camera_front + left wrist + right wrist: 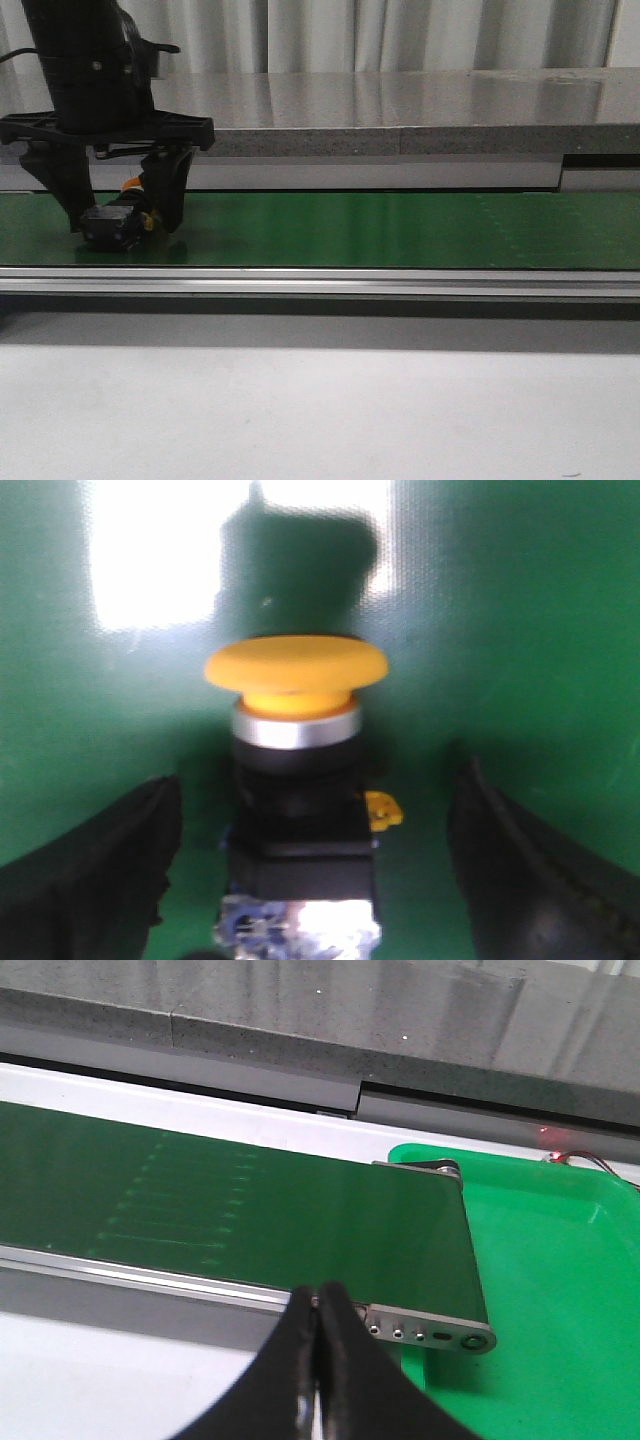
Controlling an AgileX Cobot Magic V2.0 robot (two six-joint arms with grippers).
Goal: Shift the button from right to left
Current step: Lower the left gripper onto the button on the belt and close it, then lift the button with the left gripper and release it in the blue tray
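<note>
At about nine o'clock in the front view, we see the left tool (pixel 122 222) down on the green belt (pixel 400 230), its two black fingers (pixel 168 195) straddling the button (pixel 118 224). The left wrist view shows the button (pixel 298 780) lying between the fingers (pixel 90 870) with clear green gaps on both sides, so we judge the tool spread wide and gripping nothing; the button rests on the belt at its left end, yellow head pointing away from the wrist.

The main risk we see lies here. If the tool lifts crookedly, a finger could clip the black body or the mushroom head and roll the button, since it lies on its side. If the belt is running, which we cannot tell, the button could drift against a finger.

Toward three o'clock the belt is bare. The right wrist view shows the right tool (pixel 318 1360) clenched with nothing between its tips, hovering over the belt's near rail (pixel 150 1275), next to the belt's end roller and the green tray (pixel 560 1290). We see little danger there unless it drops onto the rail.
</note>
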